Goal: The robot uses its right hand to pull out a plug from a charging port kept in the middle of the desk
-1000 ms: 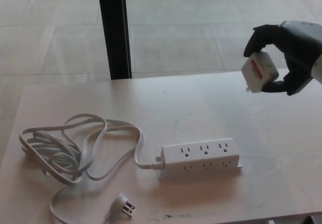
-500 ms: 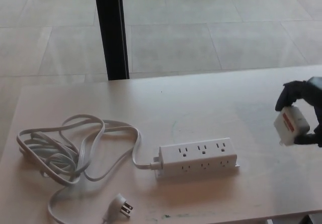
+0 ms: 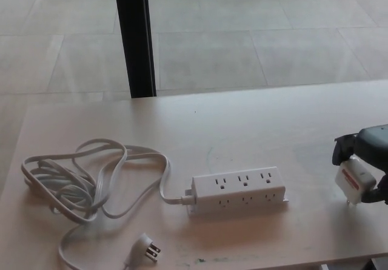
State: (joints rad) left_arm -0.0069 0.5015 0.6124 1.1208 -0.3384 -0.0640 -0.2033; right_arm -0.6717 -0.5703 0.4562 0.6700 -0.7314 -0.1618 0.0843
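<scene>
STEP: setting the plug down | right black robot hand (image 3: 367, 155) is pinching the white square plug adapter with a red label (image 3: 354, 182), hanging low near the right edge of the pale wooden table (image 3: 254, 127), well apart from the white six-outlet power strip (image 3: 238, 189) | ADVICE: lowering gently, prongs down, releasing only once it is resting.

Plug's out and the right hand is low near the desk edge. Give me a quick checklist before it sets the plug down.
1. Plug held in right hand: ok.
2. Power strip sockets all vacant: ok.
3. Prongs point down toward desk: ok.
4. Bare desk beneath the plug: ok.
5. Plug touching the desk: cannot tell.
6. Cord and its own plug lie far left, clear of the drop spot: ok.
</scene>
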